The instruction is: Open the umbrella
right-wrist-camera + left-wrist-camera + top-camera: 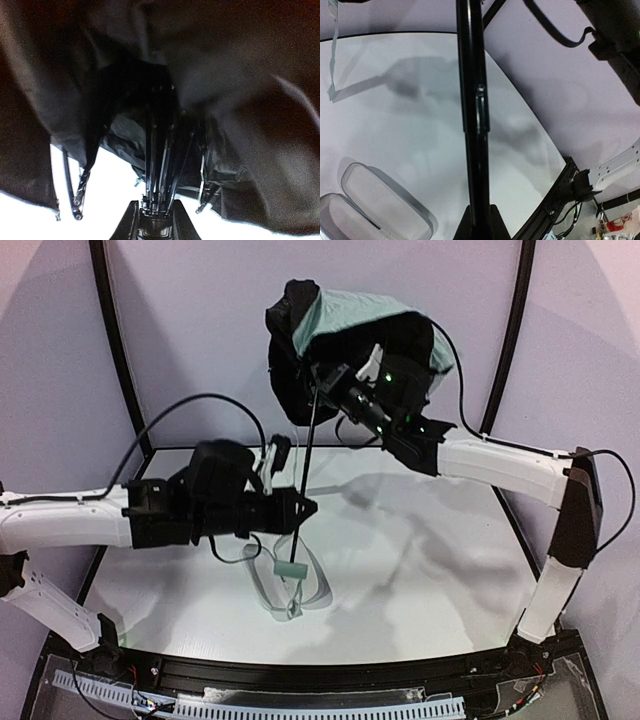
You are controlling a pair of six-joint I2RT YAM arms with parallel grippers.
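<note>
1. The left gripper [305, 508] reaches in from the table's [430, 570] left edge. It is pressed together on the thin shaft [472, 90], somewhat below its midpoint; a joint between shaft sections shows just above the fingers.
2. The umbrella [350, 325] is held in the air, near upright and slightly tilted. Its handle [290, 567] hangs low over the middle of the table, and its top is high over the far edge.
3. A pale case [375, 215] lies open on the table below the handle, apart from it. It plays no part in this step.
4. The canopy [345, 315] sags in a bunch, mint outside and black inside. The ribs [160, 160] lie folded close along the shaft, so it is not spread.
5. The right gripper [156, 217] comes from the right edge and goes up under the canopy. Its fingers pinch the collar where the ribs gather around the shaft.
6. Step in hand, as I judge it: both grips are set, the shaft is drawn out, and the spreading is not yet done.
7. The next move calls for the left gripper to hold the shaft firm. The right should then slide the collar straight along the shaft, away from the handle, until the ribs fan out and it catches. Pushing off-axis could bend the thin shaft or make it slip.
</note>
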